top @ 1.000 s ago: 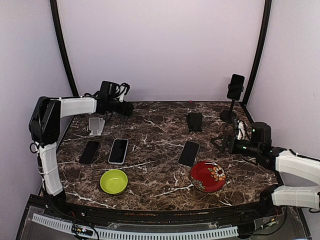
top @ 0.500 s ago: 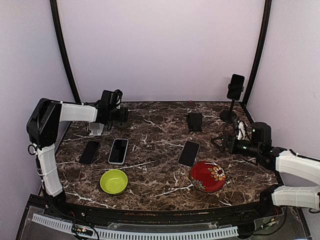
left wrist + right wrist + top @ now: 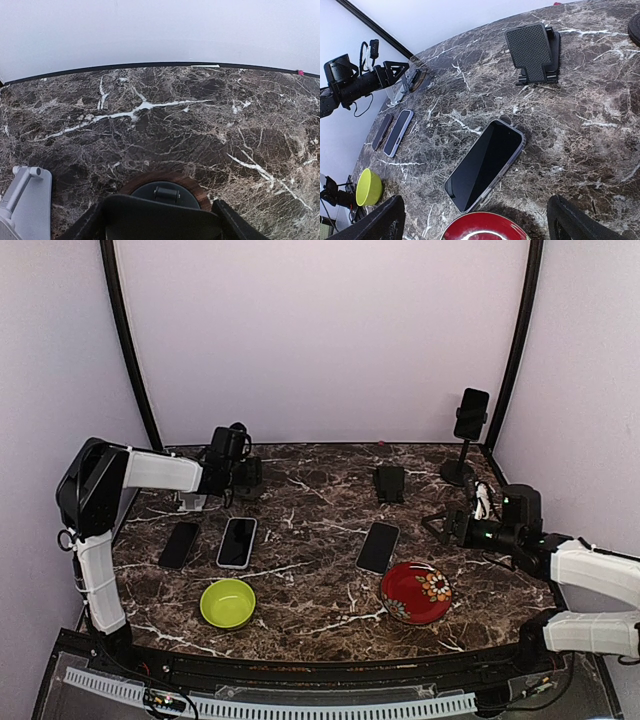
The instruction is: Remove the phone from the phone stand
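Far left: left gripper is seen low over the table, jaws spread, a dark object gripped. Right side: right gripper is seen open and empty. Far right corner: phone is clamped upright atop the phone stand.

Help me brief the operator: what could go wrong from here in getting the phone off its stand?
1. The phone sits high on a slim pole stand with a small base, so a sideways pull could tip the stand over.
2. The right gripper aims its open fingers at a flat phone lying on the table, away from the stand. It might grab the wrong one.
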`<action>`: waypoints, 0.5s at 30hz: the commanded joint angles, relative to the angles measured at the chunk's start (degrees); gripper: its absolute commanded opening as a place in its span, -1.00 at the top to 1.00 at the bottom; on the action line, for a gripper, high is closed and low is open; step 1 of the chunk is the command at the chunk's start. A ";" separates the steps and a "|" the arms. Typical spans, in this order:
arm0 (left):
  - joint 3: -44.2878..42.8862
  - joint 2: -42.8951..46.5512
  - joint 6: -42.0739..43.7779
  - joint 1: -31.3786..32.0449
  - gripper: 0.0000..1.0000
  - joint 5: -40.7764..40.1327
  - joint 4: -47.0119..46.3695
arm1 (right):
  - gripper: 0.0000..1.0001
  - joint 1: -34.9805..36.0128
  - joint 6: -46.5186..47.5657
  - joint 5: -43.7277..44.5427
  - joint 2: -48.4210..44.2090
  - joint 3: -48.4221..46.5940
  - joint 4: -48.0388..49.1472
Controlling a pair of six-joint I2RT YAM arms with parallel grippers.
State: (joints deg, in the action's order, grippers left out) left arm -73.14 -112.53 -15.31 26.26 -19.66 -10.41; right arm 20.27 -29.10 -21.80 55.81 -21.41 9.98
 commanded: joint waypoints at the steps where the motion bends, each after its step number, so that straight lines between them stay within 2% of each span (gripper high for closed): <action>1: -0.13 -0.52 -1.89 0.64 0.07 -2.76 -2.40 | -0.99 0.25 -0.10 0.99 0.06 -1.77 0.61; 10: 1.51 -1.47 -3.14 1.45 -0.03 -3.37 -2.91 | -0.99 0.27 0.19 2.00 0.08 -2.38 -0.40; 15: 1.51 -1.90 -3.32 1.58 -0.31 -3.45 -2.22 | -0.99 0.22 0.34 2.24 -0.01 -3.25 -1.02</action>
State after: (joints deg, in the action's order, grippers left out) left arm -72.14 -115.13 -17.80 27.31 -21.96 -10.68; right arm 20.27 -29.06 -20.51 55.83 -22.35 8.78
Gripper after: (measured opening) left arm 0.706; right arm 0.994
